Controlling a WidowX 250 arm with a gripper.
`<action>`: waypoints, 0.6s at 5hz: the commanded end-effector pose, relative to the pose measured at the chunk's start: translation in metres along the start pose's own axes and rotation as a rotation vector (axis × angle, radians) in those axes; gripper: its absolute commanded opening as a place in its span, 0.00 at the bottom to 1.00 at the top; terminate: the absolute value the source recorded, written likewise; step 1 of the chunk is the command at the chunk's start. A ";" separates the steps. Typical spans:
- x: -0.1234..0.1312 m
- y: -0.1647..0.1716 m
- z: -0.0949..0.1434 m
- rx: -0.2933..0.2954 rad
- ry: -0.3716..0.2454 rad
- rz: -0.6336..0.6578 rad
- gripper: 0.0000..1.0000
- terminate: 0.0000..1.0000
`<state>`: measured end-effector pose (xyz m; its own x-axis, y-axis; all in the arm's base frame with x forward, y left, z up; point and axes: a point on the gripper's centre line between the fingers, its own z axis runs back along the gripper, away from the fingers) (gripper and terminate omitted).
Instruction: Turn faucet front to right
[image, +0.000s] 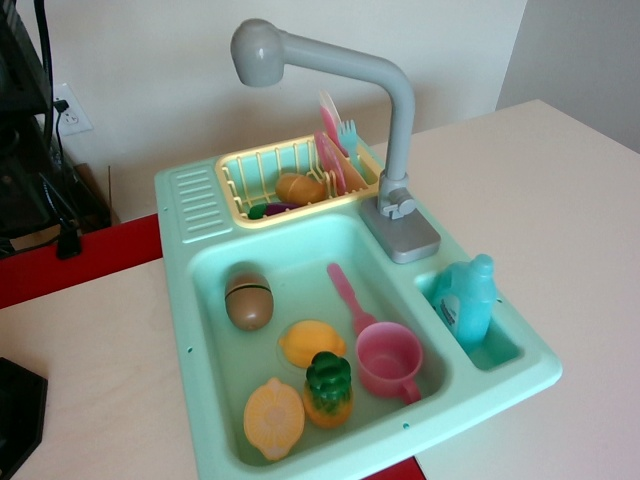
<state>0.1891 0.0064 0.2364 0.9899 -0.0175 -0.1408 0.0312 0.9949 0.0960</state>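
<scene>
The faucet (400, 120) is a tall grey plastic tap. Its upright post rises from a rectangular grey base (402, 232) on the right rim of the mint-green toy sink (200, 330). Its bent arm reaches to the upper left and ends in a round head (258, 50) above the yellow dish rack (240, 195). No gripper and no arm show in this view.
The basin holds a brown toy food (248, 300), a lemon (312, 343), a yellow half fruit (273, 418), a pineapple (328, 390), a pink cup (388, 360) and a pink utensil (348, 295). A blue bottle (468, 298) stands in the side compartment. The rack holds pink plates (335, 155).
</scene>
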 end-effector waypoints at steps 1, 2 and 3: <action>0.000 0.000 0.000 0.000 0.000 0.000 1.00 0.00; 0.015 0.014 0.009 -0.005 -0.028 0.045 1.00 0.00; 0.026 0.037 0.012 -0.009 -0.033 0.095 1.00 0.00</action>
<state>0.2230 0.0515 0.2369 0.9851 0.0984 -0.1414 -0.0854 0.9918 0.0954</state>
